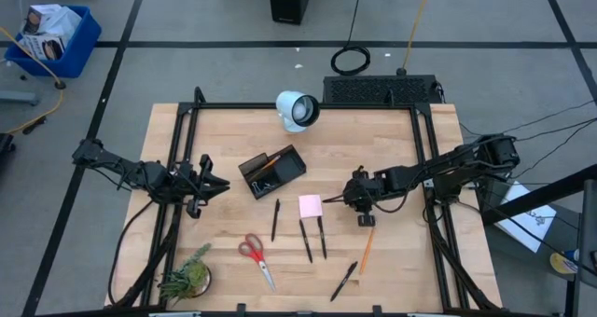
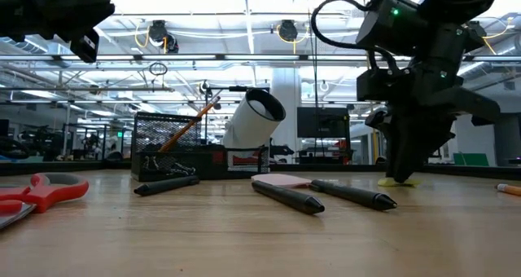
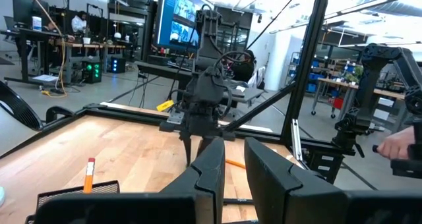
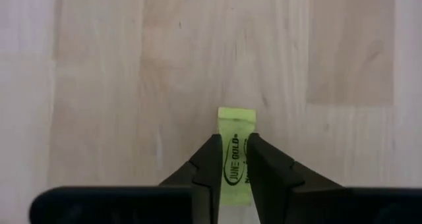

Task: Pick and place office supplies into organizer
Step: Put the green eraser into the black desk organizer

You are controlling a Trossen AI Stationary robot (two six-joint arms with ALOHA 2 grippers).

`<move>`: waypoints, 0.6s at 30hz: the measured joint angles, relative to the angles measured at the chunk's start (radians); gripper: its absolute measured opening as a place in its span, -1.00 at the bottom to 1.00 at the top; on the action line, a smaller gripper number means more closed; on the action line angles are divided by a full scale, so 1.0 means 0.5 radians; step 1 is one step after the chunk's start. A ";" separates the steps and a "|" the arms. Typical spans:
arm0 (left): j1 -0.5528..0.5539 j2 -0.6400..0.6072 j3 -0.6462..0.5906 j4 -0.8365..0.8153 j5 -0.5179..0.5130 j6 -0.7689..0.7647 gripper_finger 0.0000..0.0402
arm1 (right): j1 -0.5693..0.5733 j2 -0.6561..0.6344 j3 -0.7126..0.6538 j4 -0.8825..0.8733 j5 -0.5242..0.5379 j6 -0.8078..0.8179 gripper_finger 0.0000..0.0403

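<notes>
Right wrist view: right gripper (image 4: 231, 159) jaws pinch small yellow pack (image 4: 235, 128), black lettering; left jaws near-closed, empty.

The wooden table (image 1: 224, 233) is occupied by an organizer (image 1: 271, 171), sticky-note pad (image 1: 310, 206), scissors (image 1: 256, 258), pens (image 1: 305, 241), pencil (image 1: 367, 249), and plant (image 1: 187, 277).

Bare worktop (image 1: 392, 252) right of orange pencil (image 1: 367, 250): free passage. Only narrow bare strip between left gripper (image 1: 216, 186) and organizer (image 1: 271, 172). Front centre crowded: scissors (image 1: 254, 255), four black pens (image 1: 306, 240), pink sticky pad (image 1: 310, 205) lying close together. White cylinder (image 1: 297, 110) stands behind organizer. Plant (image 1: 189, 276) occupies front-left corner. Right gripper (image 1: 347, 197) low beside pad.
</notes>
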 joint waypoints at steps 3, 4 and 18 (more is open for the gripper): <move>0.000 0.000 0.000 0.000 0.000 0.000 -0.69 | 0.024 -0.004 0.000 0.102 0.000 0.000 -0.73; 0.000 -0.001 0.001 0.000 0.000 0.000 -0.69 | 0.032 -0.005 0.000 0.134 0.000 0.000 -0.73; 0.000 0.000 0.001 0.000 0.000 0.000 -0.69 | 0.102 -0.006 0.000 0.941 0.008 -0.197 -0.73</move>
